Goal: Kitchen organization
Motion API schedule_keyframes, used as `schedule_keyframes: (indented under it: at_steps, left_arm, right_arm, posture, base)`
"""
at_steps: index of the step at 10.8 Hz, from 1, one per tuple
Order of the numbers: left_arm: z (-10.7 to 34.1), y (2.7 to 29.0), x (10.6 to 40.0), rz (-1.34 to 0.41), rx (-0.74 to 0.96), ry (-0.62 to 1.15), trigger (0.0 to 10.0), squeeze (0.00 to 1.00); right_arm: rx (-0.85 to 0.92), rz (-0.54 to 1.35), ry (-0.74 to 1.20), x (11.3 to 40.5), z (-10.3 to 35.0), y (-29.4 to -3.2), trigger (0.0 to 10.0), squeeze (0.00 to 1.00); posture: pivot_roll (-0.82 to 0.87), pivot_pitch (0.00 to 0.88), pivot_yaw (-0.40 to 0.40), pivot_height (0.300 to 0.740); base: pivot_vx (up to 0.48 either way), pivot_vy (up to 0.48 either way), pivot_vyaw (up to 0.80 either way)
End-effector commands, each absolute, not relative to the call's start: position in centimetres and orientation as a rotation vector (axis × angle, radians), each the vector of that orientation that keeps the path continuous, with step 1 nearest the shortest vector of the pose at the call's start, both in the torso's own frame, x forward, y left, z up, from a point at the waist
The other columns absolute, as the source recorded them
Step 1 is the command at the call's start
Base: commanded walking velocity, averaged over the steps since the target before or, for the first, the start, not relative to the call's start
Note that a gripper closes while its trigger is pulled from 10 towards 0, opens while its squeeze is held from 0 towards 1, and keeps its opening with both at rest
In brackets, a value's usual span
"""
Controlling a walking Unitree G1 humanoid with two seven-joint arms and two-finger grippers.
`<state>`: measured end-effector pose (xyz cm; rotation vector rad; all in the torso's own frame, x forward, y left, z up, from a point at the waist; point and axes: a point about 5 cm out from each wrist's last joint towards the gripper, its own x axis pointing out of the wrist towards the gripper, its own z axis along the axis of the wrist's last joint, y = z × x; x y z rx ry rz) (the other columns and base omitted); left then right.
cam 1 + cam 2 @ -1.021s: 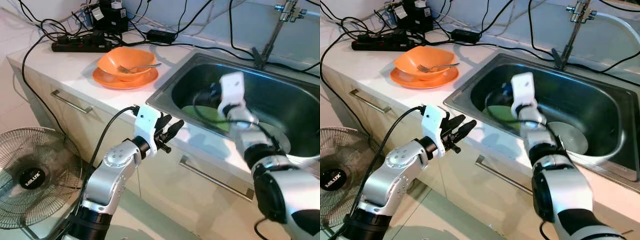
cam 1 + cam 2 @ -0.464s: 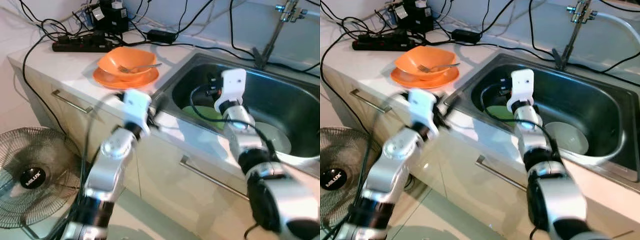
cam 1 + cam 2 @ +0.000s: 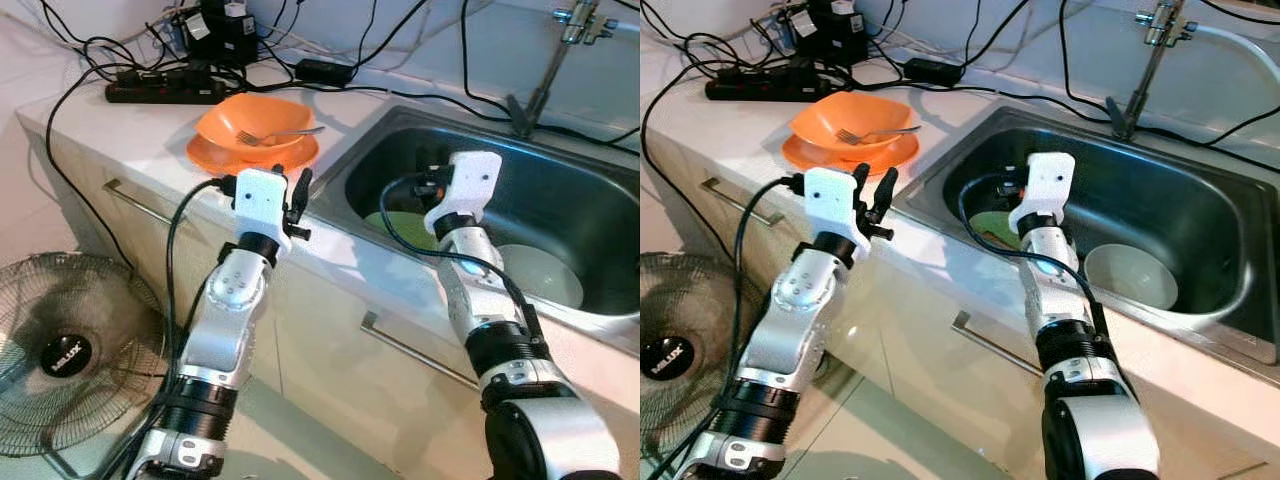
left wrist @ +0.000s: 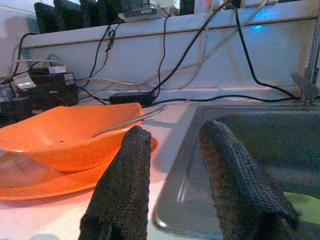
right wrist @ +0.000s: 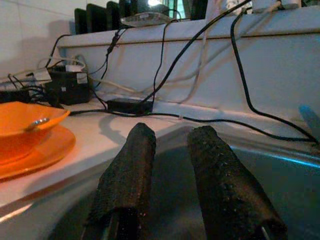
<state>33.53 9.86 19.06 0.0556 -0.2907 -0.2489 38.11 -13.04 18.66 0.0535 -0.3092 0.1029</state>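
1. On the white countertop (image 3: pixel 150 140), near the sink's left edge, an orange bowl (image 3: pixel 250 122) sat on an orange plate (image 3: pixel 232 160), with a metal fork (image 3: pixel 275 133) lying in the bowl.
2. Behind the dishes, a black power strip (image 3: pixel 160 93) and a black adapter (image 3: pixel 320 71) lay among tangled black cables.
3. The left gripper (image 3: pixel 298 195) hung over the counter's front edge, just beside the plate and the rim of the steel sink (image 3: pixel 590 200).
4. Its two black fingers (image 4: pixel 125 190) pointed forward, stood parted with a clear gap and held nothing.
5. The right gripper (image 5: pixel 167 175) was above the sink's left part, its white wrist housing over the basin.
6. Its fingers (image 5: pixel 127 170) were slightly apart and empty.
7. Inside the basin, a green plate (image 3: pixel 400 228) lay on the bottom, partly hidden by the right arm, and a white bowl (image 3: pixel 540 275) sat to its right.
8. A faucet (image 3: pixel 545 70) rose behind the sink.
9. A floor fan (image 3: pixel 65 350) stood beside the cabinet, whose fronts had metal handles (image 3: pixel 415 350).
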Motion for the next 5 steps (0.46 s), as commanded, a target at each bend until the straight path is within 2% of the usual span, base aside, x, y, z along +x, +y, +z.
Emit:
schedule_keyframes:
  at_steps: [1, 5]
  left_arm:
    - [19.65, 9.53, 33.76, -0.246, 0.058, -0.317, 10.0, 0.0]
    - [19.39, 9.3, 33.91, -0.251, 0.037, -0.313, 10.0, 0.0]
  right_arm:
    - [0.075, 0.087, -0.304, 38.01, 18.67, -13.5, 10.0, 0.0]
    - [0.079, 0.11, -0.309, 37.57, 18.77, -12.54, 10.0, 0.0]
  posture:
    - [0.18, 0.038, -0.014, 0.74]
    - [0.18, 0.025, -0.011, 0.74]
  base:
    - [0.0, 0.0, -0.8]
    - [0.0, 0.448, 0.0]
